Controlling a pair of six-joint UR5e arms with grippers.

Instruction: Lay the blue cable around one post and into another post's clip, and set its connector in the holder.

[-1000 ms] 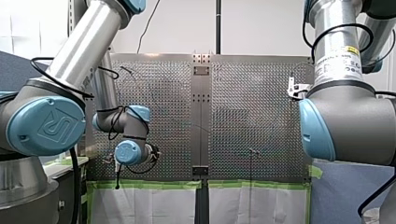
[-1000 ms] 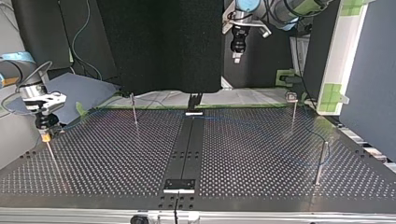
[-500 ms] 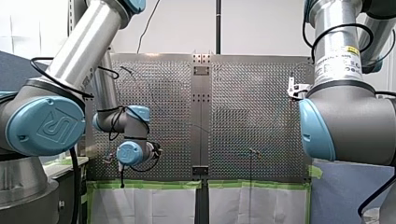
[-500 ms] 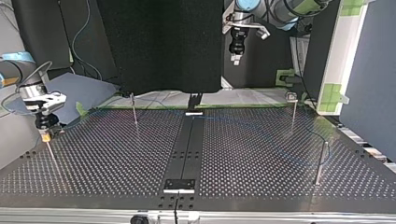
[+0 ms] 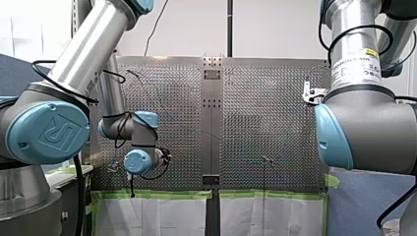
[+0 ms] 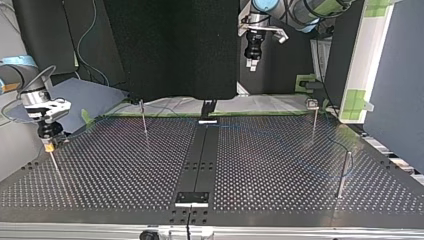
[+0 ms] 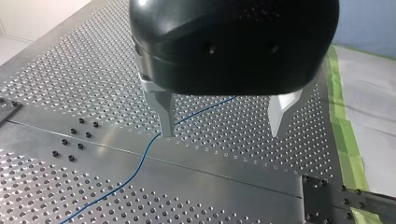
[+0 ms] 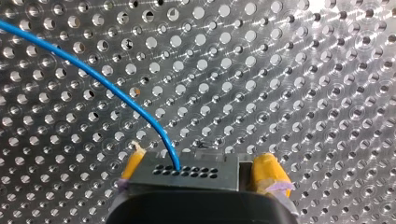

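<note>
Blue cable [image 8: 116, 93] looked thin, limp & light; best held at its rigid connector [image 8: 187, 169], which my right gripper [image 8: 201, 171] clamped; my left gripper [image 7: 220, 133] hung apart, empty.

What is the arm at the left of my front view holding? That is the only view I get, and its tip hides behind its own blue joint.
Observer: Nothing. In the left wrist view my left gripper is open, and the blue cable lies on the table beneath it.
Operator: So who has the cable?
Observer: My right gripper. The right wrist view shows its yellow pads shut on the connector at the cable's end.
Operator: Is that one near a post?
Observer: Yes. In the top view it hangs at the top end of a thin post at that view's left.
</note>
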